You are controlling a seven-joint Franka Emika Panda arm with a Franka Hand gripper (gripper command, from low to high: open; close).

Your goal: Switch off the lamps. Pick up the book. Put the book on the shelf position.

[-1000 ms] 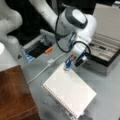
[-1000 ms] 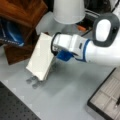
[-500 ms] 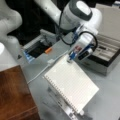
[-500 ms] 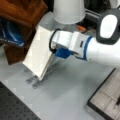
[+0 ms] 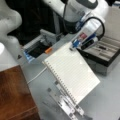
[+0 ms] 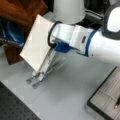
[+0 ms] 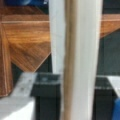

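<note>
One book [image 5: 72, 75] is up off the grey table [image 5: 110, 90], tilted, its coil edge low over the perforated strips [image 5: 66, 103] and its top corner pinched in the gripper [image 5: 74, 46], jaws closed on it. Left of it in a front view sits the brown shelf [image 5: 15, 95], with the lamp [image 6: 68, 10] standing behind the arm and the grey case [image 5: 107, 52] off to the right. Wrist view shows the book's edge [image 7: 77, 60] running upright, dead centre, shelf wood behind.

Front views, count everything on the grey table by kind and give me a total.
White spiral-bound lined notebook, lifted in the gripper: 1
Cream-white lamp shade: 1
Grey open case: 1
Perforated metal strips: 1 set
Reddish-brown wooden furniture: 1
Total: 5
</note>
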